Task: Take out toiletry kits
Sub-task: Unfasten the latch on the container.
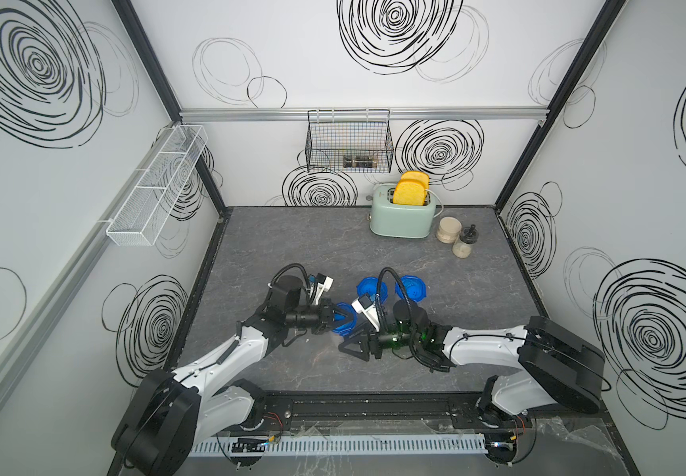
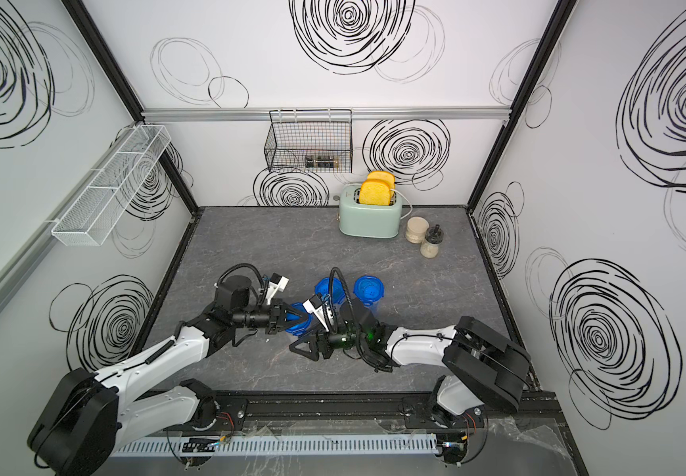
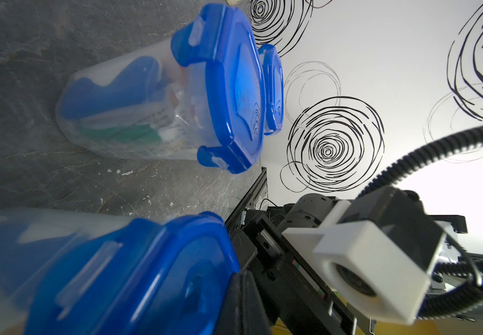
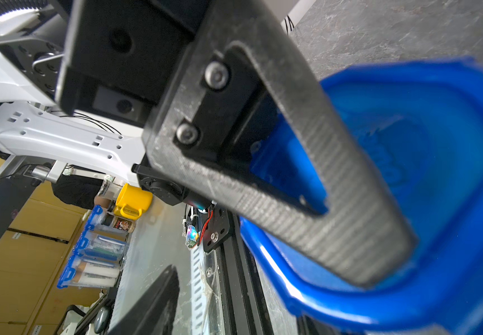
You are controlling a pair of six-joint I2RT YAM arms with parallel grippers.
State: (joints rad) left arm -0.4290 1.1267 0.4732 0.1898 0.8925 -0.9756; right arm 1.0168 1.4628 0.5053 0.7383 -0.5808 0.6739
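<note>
Three clear jars with blue four-tab lids stand mid-table. The toiletry kits are inside them: through one jar's wall (image 3: 124, 116) I see a blue toothbrush, a green sachet and a tube. My left gripper (image 1: 349, 316) (image 2: 303, 316) is shut, and its joined fingertips (image 3: 241, 290) rest on the nearest jar's lid (image 1: 339, 327) (image 2: 297, 326) (image 3: 136, 278) by its rim. My right gripper (image 1: 345, 345) (image 2: 294, 347) reaches in from the right, partly open by that same jar's lid (image 4: 452, 174). One of its fingers (image 4: 153, 301) shows beside the jar.
The other two jars (image 1: 368, 286) (image 1: 413, 288) stand just behind the grippers. At the back right are a green toaster with toast (image 1: 403, 216), a beige jar (image 1: 446, 233) and a grinder (image 1: 465, 243). A black wire basket (image 1: 349, 142) and a white mesh shelf (image 1: 156, 185) hang on the walls.
</note>
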